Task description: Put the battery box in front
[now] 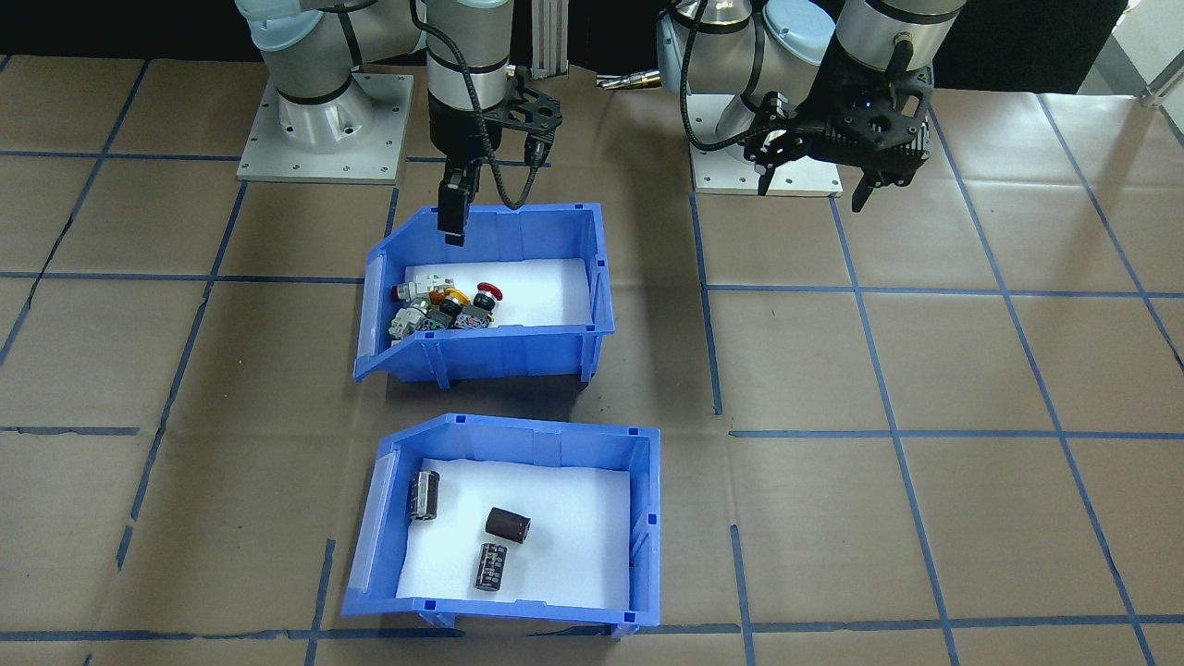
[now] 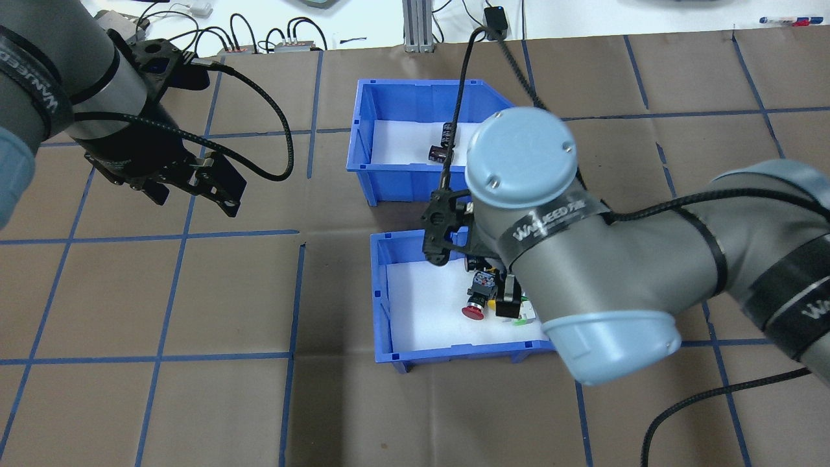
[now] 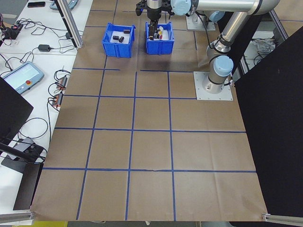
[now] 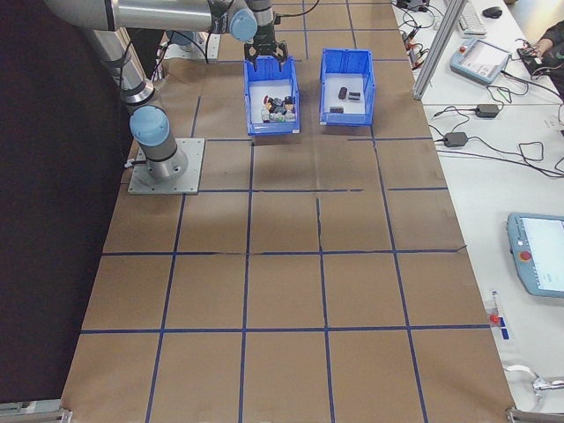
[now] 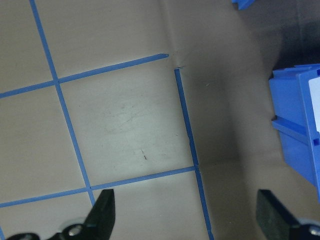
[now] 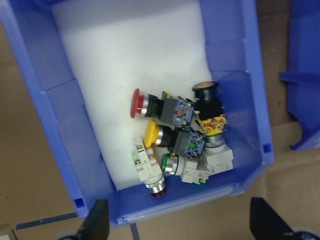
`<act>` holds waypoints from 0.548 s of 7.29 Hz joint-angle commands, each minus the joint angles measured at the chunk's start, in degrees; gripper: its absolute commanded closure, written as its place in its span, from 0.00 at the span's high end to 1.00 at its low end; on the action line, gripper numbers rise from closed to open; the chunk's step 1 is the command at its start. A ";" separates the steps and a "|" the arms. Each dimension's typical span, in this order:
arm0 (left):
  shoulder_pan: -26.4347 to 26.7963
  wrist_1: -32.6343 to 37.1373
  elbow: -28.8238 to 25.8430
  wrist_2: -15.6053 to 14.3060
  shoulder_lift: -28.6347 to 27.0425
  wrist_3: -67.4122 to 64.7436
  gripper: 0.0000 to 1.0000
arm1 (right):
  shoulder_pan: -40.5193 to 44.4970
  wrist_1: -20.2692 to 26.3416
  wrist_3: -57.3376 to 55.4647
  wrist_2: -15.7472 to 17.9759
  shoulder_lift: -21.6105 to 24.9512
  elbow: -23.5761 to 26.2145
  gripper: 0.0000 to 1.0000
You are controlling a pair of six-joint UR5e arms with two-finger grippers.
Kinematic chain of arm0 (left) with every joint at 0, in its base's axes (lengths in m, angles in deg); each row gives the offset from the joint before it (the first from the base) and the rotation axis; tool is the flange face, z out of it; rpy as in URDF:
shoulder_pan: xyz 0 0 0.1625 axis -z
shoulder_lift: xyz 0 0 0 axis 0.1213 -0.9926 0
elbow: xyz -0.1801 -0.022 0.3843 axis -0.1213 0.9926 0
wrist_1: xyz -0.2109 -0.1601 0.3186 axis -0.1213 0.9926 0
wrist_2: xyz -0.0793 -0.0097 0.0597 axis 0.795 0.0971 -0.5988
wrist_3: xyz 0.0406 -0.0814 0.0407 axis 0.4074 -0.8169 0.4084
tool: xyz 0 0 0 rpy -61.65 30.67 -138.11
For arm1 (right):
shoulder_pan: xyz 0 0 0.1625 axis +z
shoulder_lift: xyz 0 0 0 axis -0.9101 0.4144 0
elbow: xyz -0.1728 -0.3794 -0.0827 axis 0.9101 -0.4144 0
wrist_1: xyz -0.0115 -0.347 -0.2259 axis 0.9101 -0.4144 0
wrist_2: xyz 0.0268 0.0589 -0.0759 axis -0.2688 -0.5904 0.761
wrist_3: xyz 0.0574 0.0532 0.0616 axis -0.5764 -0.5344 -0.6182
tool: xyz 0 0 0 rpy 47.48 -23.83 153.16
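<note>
The battery box is a blue bin with a white liner and three dark cells, standing at the table's side away from my bases; it also shows as the battery box. My right gripper hangs open above the other blue bin of push-button switches, just over that bin's low end. One right finger shows edge-on there. My left gripper is open over bare paper, well apart from both bins, seen as the left gripper.
The switch bin stands between my bases and the battery box, a narrow gap apart. Brown paper with blue tape lines covers the table. A blue bin's side shows at the left wrist view's right edge.
</note>
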 commanded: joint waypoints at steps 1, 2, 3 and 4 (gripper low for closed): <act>0.00 0.00 0.06 0.00 0.07 0.11 0.99 | -11.19 0.96 -6.30 -6.28 0.28 -3.30 1.00; 0.00 0.00 0.15 0.00 0.07 0.20 0.99 | -14.11 0.87 -9.99 -6.67 0.19 -4.96 1.00; 0.00 0.00 0.15 -0.09 0.07 0.20 0.99 | -15.18 0.70 -19.42 -6.76 -0.33 -7.68 1.00; 0.00 0.00 0.15 -0.09 0.07 0.20 0.99 | -15.89 0.78 -29.00 -6.67 -1.12 -9.88 1.00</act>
